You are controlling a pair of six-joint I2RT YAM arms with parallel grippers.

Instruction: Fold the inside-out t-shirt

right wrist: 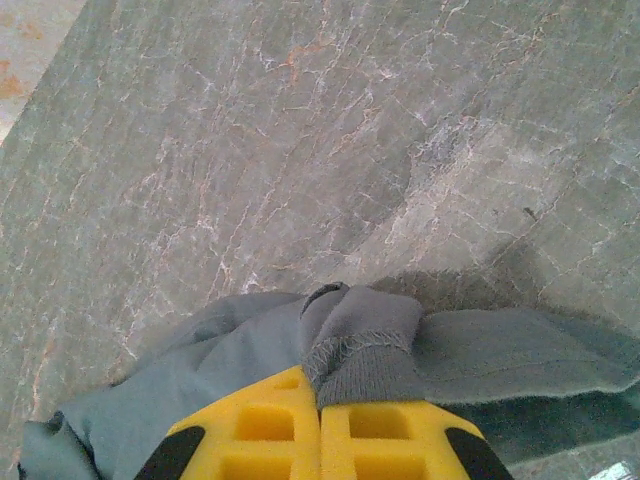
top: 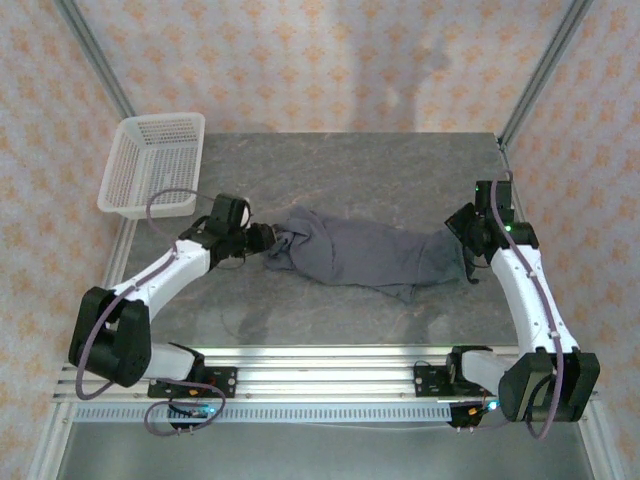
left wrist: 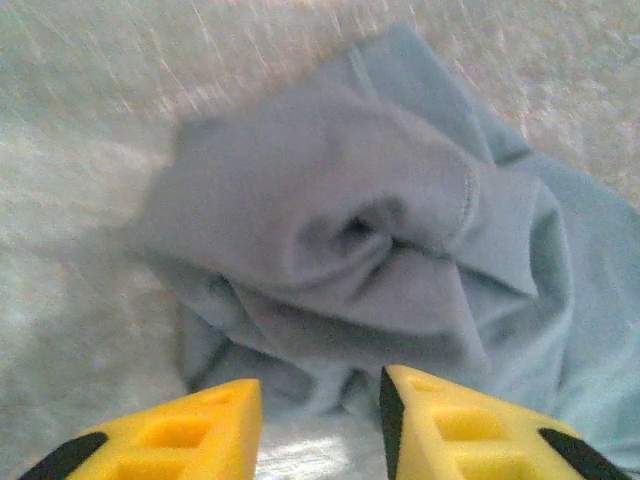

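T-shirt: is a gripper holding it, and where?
The right gripper pinches the t-shirt by a stitched hem at its right end; the left gripper is open, holding nothing.

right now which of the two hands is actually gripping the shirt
The right hand: it is shut on a bunched edge of the t-shirt. The left hand stands open at the other end, clamping nothing.

l gripper [left wrist: 320,388] jaws partly apart, angled down; r gripper [right wrist: 320,400] clamped on t-shirt [top: 365,255] hem.
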